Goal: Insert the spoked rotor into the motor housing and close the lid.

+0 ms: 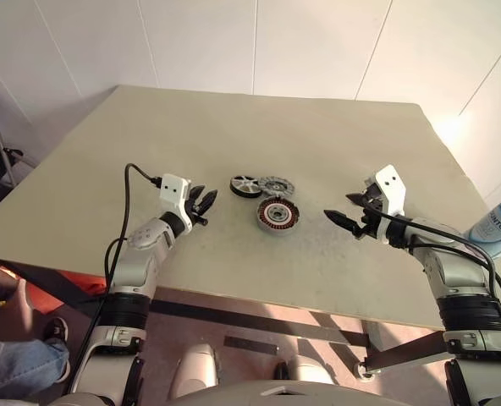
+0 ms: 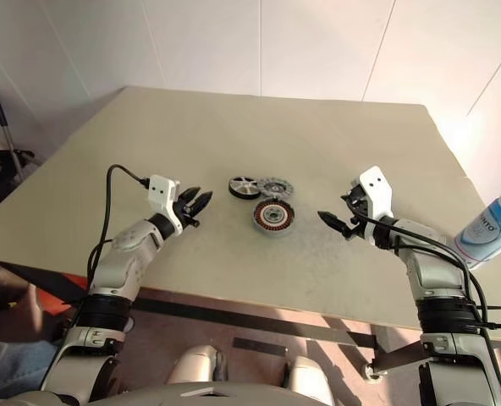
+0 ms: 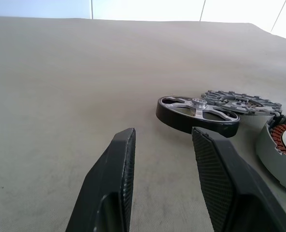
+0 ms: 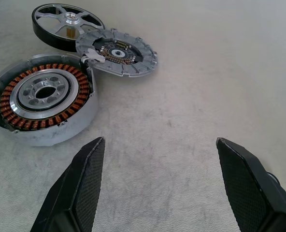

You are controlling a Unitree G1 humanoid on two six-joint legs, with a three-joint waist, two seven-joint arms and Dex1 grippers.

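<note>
- From the head, a big tan table (image 1: 233, 127) held three round parts close together near its middle
- The spoked rotor (image 1: 244, 186) lay flat, nearest to the left gripper (image 1: 205, 203). The lid (image 1: 276, 184) lay just beside it on the right, and the two looked like they touched
- The motor housing (image 1: 278, 215) sat just in front of those two, closer to the robot, with its copper ring facing up
- The left gripper hung over the table, left of the parts, and held nothing. Its fingers were a little apart
- The right gripper (image 1: 345, 210) hung to the right of the housing, with its fingers spread wide and nothing between them
- A blue and white spray can (image 1: 498, 223) stood at the table's right edge
- From the left wrist, the two black fingers (image 3: 111, 183) stood apart over bare table. The dark rotor lay just past them, with the lid behind it and the housing at the side
- From the right wrist, the fingers (image 4: 80, 188) stood far apart. The housing (image 4: 41, 104) lay ahead, the lid (image 4: 119, 52) rested against its rim, and the rotor (image 4: 61, 24) lay past both
</note>
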